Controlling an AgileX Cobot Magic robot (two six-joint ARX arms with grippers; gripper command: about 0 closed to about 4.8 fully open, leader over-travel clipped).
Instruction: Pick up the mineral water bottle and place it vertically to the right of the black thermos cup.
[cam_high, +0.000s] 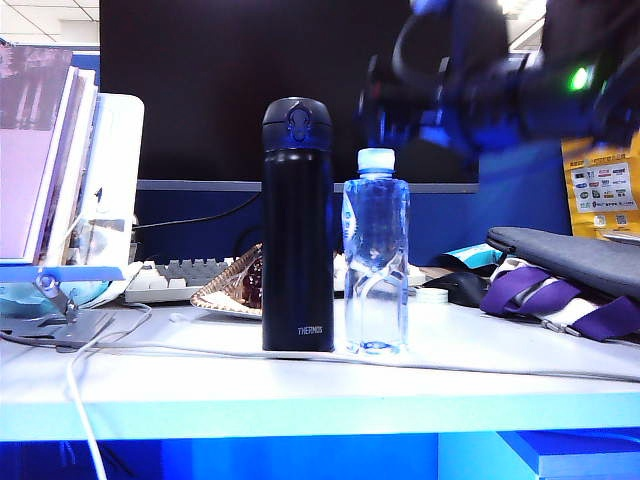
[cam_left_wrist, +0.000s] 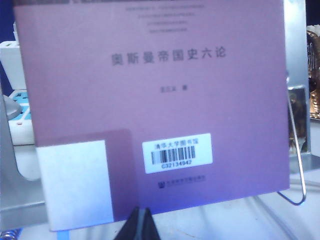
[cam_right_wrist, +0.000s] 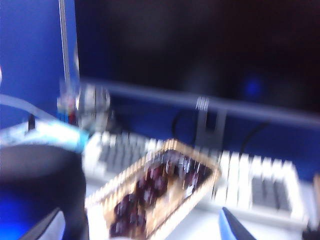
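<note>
On the white table (cam_high: 300, 395), just to the right of the black thermos cup (cam_high: 297, 225), the mineral water bottle (cam_high: 376, 255) stands upright on its own base, cap up, close beside the flask but with a sliver of gap between them, so I judge the placing done. My right gripper (cam_high: 385, 100) is up above and behind the bottle (a dark blur in the exterior view), clear of it, with nothing in its grasp; in the right wrist view its two fingertips (cam_right_wrist: 227, 225) stand wide apart at the frame's edge, released, which fits a bottle that needs no more support. That view looks across a tray of dark pieces (cam_right_wrist: 155, 195) to a keyboard (cam_right_wrist: 260, 187) behind. My left gripper (cam_left_wrist: 139, 226) sits parked away from the work, facing a purple book (cam_left_wrist: 150, 100) propped on a stand; its dark tips look pressed together, clenched on nothing. Counting up: one bottle, one thermos, one tray, one keyboard, and two grippers, neither holding anything.
</note>
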